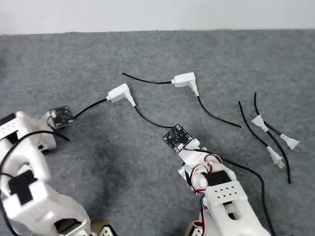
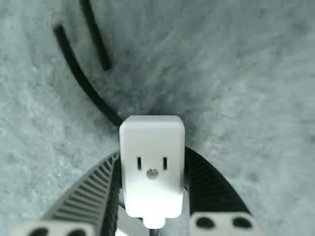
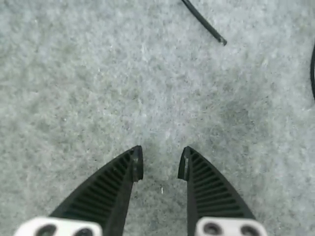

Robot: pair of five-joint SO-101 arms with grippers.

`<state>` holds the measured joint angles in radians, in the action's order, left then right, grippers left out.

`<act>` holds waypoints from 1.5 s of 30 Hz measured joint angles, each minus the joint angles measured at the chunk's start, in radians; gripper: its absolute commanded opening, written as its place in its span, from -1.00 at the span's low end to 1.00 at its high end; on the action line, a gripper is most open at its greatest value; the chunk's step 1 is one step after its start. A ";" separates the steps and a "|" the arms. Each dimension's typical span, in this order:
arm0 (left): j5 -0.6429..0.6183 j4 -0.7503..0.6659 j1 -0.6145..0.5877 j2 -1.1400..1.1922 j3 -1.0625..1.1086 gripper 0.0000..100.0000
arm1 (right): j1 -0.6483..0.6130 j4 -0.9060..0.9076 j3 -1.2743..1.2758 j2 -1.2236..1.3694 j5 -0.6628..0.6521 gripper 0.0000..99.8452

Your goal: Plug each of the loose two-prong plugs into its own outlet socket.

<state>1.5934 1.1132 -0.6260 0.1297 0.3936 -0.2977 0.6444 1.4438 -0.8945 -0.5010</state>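
Note:
A white outlet socket (image 2: pixel 152 164) sits between my left gripper's (image 2: pixel 152 196) black fingers, its slotted face toward the camera and its black cord trailing away over the carpet. My left gripper is shut on it. Two more white sockets (image 1: pixel 119 93) (image 1: pixel 184 79) lie on the grey carpet mid-table, each with black cords. Loose white two-prong plugs (image 1: pixel 259 122) (image 1: pixel 276 158) (image 1: pixel 292 143) on black cords lie at the far right. My right gripper (image 3: pixel 161 164) hovers open over bare carpet with nothing between its fingers. The right arm (image 1: pixel 216 189) stands at the front middle, left of the plugs.
The left arm (image 1: pixel 29 152) occupies the front left corner. A black cord end (image 3: pixel 216 37) lies ahead of my right gripper. Another loose cord end (image 2: pixel 104 64) lies beyond the held socket. Grey carpet (image 1: pixel 98 157) covers the table up to a pale wall at the back.

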 measured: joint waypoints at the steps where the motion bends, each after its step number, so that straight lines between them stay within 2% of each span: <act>1: 0.000 0.054 0.021 -0.049 0.000 -0.97 | 0.000 0.000 0.000 0.000 0.000 -0.74; 4: 0.000 0.242 0.121 -0.219 0.000 -0.97 | 0.000 0.000 0.000 0.000 0.000 -0.74; 8: 0.000 0.477 0.328 -0.420 0.000 -0.97 | 0.005 0.000 0.000 0.000 0.000 -0.74; 9: -0.002 0.511 0.388 -0.457 0.006 -0.97 | 0.014 0.000 0.000 0.000 0.000 -0.74; 12: -0.121 0.532 0.571 -0.517 0.063 -0.97 | 0.078 -0.003 0.000 0.000 0.000 -0.74; 14: -0.224 0.488 0.681 -0.526 0.117 -0.97 | 0.138 -0.028 0.000 0.000 0.000 -0.74; 19: -0.436 0.269 0.882 -0.528 0.284 -0.97 | 0.244 -0.068 0.000 0.000 0.000 -0.74; 26: -0.623 -0.023 1.059 -0.528 0.483 -0.97 | 0.361 -0.130 0.000 0.000 0.084 -0.74; 35: -0.700 -0.269 1.152 -0.528 0.644 -0.97 | 0.364 -0.143 0.000 0.000 0.094 -0.74; 39: -0.703 -0.313 1.157 -0.528 0.683 -0.97 | 0.362 -0.143 0.000 0.000 0.094 -0.74; 45: -0.724 -0.319 1.172 -0.532 0.709 -0.64 | 0.351 -0.143 0.000 0.000 0.094 -0.74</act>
<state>0.8692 0.7940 0.5462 -0.4028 1.1024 0.0537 0.5017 1.4438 -0.8945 -0.4074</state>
